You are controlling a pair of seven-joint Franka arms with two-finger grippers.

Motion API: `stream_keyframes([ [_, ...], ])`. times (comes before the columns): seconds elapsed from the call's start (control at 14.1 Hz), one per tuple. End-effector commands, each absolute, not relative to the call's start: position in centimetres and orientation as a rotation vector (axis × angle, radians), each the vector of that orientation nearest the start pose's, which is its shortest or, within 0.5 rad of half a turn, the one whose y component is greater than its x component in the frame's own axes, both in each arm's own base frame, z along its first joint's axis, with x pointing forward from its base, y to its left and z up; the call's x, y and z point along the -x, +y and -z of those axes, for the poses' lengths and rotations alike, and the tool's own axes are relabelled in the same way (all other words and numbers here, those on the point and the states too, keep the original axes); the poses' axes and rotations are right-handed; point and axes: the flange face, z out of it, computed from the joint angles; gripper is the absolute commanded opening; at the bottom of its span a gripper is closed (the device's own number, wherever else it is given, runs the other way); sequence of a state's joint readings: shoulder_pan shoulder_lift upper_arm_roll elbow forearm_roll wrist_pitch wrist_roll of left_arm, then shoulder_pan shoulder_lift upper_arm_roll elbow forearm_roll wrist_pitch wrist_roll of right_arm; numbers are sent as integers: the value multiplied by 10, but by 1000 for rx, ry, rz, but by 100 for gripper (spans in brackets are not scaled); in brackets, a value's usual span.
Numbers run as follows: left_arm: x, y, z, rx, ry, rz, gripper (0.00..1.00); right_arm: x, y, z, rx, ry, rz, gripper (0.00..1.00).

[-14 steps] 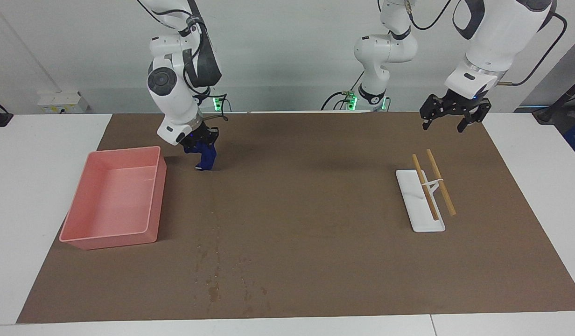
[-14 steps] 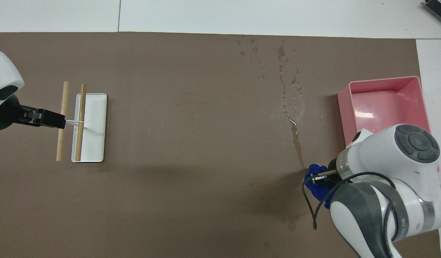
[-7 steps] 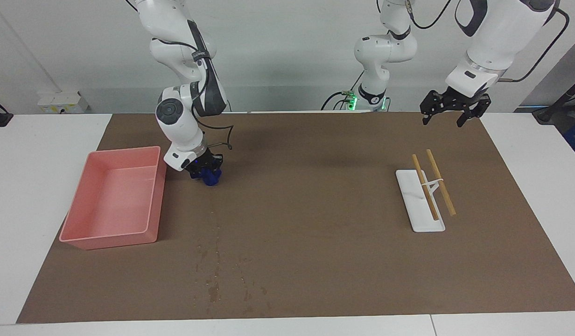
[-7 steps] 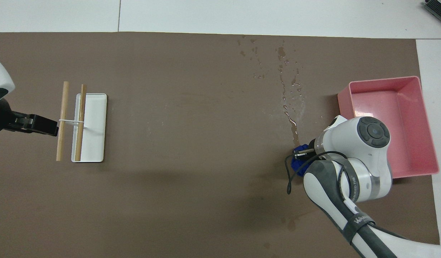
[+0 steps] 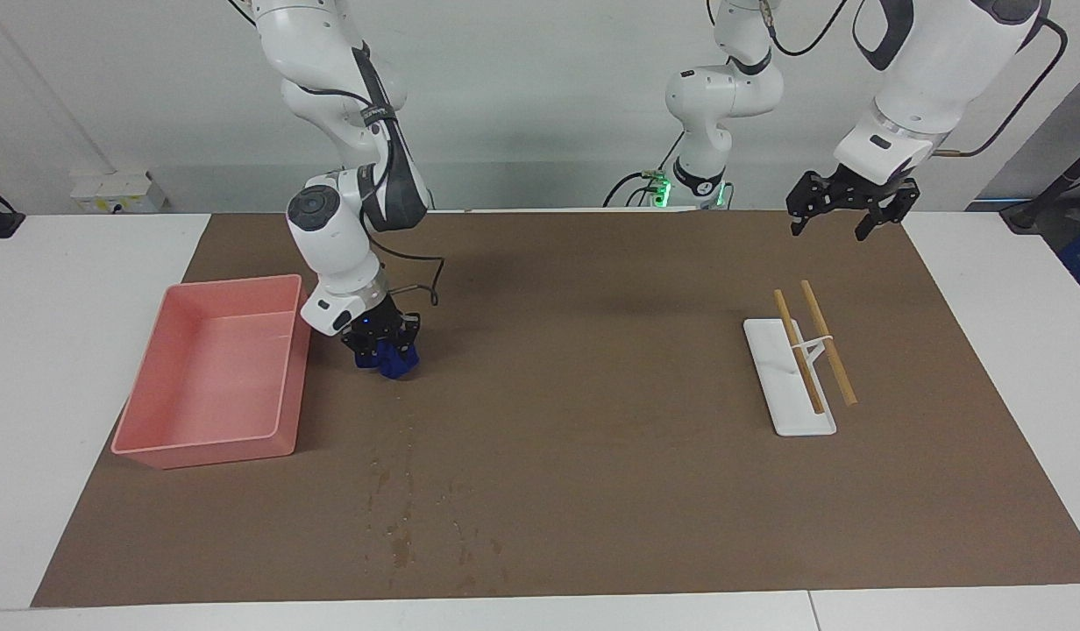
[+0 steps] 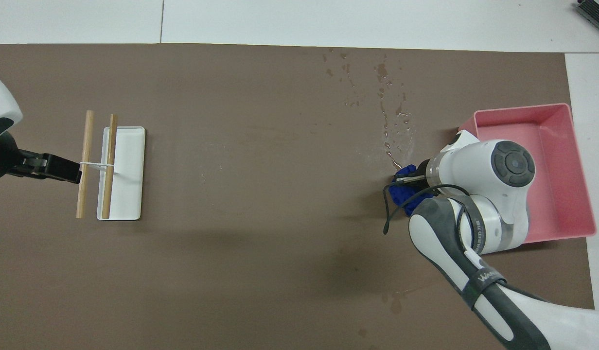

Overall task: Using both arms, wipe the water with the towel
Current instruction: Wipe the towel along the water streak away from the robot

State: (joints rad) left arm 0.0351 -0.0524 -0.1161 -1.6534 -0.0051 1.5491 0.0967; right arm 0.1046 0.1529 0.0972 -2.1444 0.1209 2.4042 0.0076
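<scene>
One bunched blue towel point(image 5: 389, 360) in right pincer point(image 5: 382, 350), no clear long axis.

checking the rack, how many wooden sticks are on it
2: both wooden sticks lie side by side across the white rack toward the left arm's end, one over its tray, the other past its edge. None looks hidden.

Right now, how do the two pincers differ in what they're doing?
The right pincer is shut on the blue towel, pressing it onto the brown mat beside the pink bin; the left pincer is open and holds nothing. The right is down at the wet streak of water; the left hangs in the air near the white rack with wooden rods. Both are black and two-fingered.
</scene>
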Motion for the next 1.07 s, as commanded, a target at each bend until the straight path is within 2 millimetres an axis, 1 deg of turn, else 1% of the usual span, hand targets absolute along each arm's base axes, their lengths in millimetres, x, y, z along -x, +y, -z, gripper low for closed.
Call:
stream_keyframes([
  [0.0,-528,-39,-608,3137,277,-133,100,-592,115,-351,3003,-180,243,0],
  [0.07,-529,-40,-609,3136,279,-124,100,-599,117,-346,2998,-177,273,0],
  [0.21,-528,-45,-610,3135,293,-121,100,-605,117,-335,2992,-171,323,0],
  [0.36,-529,-44,-609,3135,291,-124,100,-616,114,-332,2987,-167,352,0],
  [0.57,-529,-43,-609,3135,289,-124,100,-647,117,-335,2969,-161,405,0],
  [0.78,-528,-43,-610,3135,289,-121,100,-679,126,-347,2943,-165,484,0],
  [0.92,-528,-43,-610,3135,289,-121,100,-693,132,-350,2928,-164,518,0],
  [0.99,-528,-43,-610,3135,289,-121,100,-697,134,-350,2925,-169,526,0],
])
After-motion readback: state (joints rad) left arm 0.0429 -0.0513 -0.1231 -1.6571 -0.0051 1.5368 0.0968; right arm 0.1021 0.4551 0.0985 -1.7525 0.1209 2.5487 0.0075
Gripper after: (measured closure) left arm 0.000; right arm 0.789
